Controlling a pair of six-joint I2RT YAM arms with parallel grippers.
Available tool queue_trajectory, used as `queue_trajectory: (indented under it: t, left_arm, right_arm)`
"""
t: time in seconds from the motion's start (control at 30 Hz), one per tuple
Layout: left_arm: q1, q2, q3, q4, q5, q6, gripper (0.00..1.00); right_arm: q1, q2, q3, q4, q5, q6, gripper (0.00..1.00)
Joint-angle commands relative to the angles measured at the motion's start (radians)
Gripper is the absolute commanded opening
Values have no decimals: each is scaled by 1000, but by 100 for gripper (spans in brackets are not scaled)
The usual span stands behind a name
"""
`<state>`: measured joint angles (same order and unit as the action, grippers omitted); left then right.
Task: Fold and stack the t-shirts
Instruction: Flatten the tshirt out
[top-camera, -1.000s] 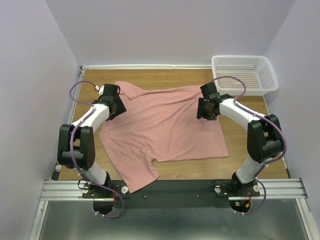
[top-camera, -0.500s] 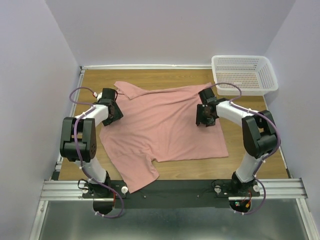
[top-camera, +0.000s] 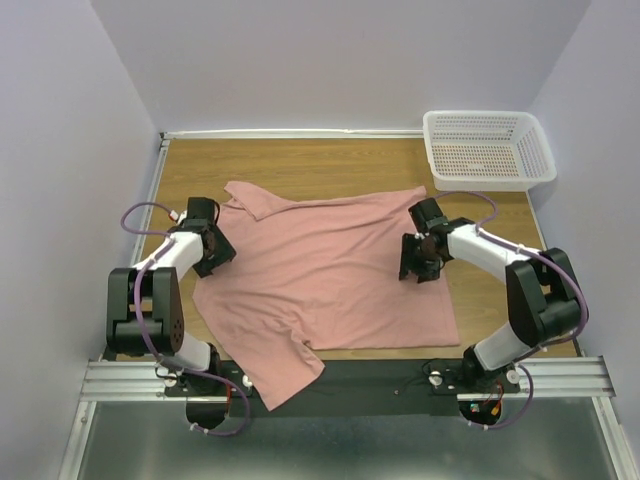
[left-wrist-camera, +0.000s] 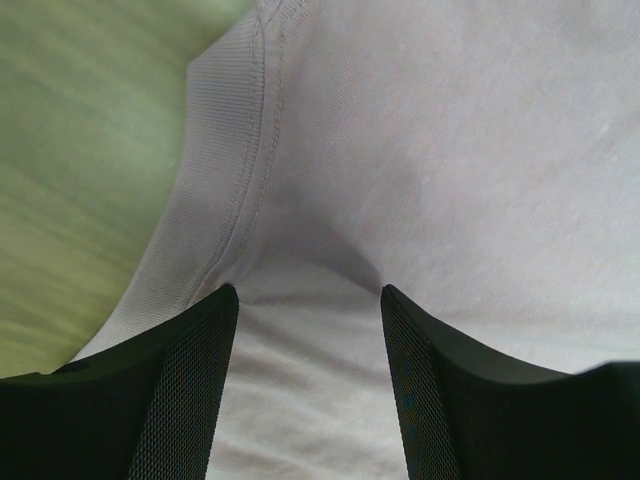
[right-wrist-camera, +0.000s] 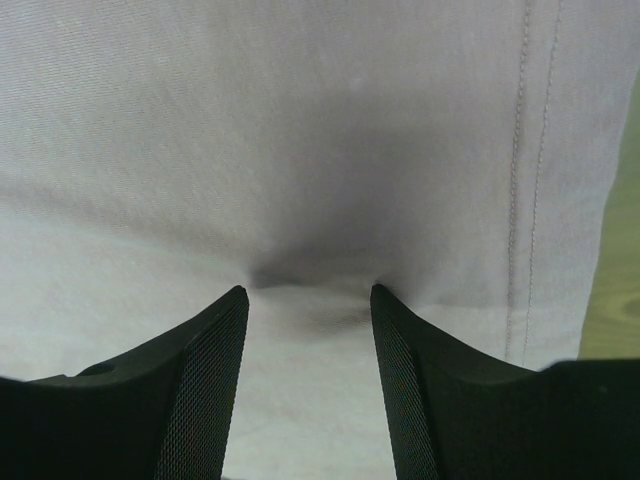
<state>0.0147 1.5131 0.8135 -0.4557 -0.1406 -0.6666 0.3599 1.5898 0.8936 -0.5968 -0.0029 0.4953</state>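
Note:
The dusty pink t-shirt lies spread flat on the wooden table, neckline to the left and hem to the right. One sleeve hangs over the near edge. My left gripper presses down on the cloth just inside the ribbed neckband, its jaws apart with a low ridge of fabric between the tips. My right gripper presses on the shirt near the stitched hem, its jaws also apart with cloth puckered between them.
A white mesh basket stands at the back right corner. Bare wood shows behind the shirt, left of the neckband and right of the hem. Lilac walls close in the table on three sides.
Both grippers have slid toward the near edge, and the shirt has come with them. Its far edge has left the back of the table and the near sleeve hangs further over.

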Motion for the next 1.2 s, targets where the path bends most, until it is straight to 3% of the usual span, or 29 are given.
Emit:
queue_trajectory:
  t: [0.0,0.13,0.3,0.5,0.83,1.17]
  left_arm:
    - [22,-70,-65,-107,48,-28,68]
    - [27,-120,-1,-127,65,-27,75]
    - [24,-166,142,-48,197,-77,90]
    - [-7,-26,240,133,282,-142,95]
    - [-44,272,409,255,297,-153,98]
    - [-62,417,484,261,305,-160,99]
  right_arm:
    - [-4,-31,-97,-129,-127,38,61]
    - [-4,-82,-58,-143,-117,17,61]
    - [-4,-85,181,-132,-62,2,65]
    - [-4,-51,278,-58,-26,-8,93]
    - [-4,-62,245,-26,-51,9,94]
    - [-4,-79,246,-26,-46,14,93]
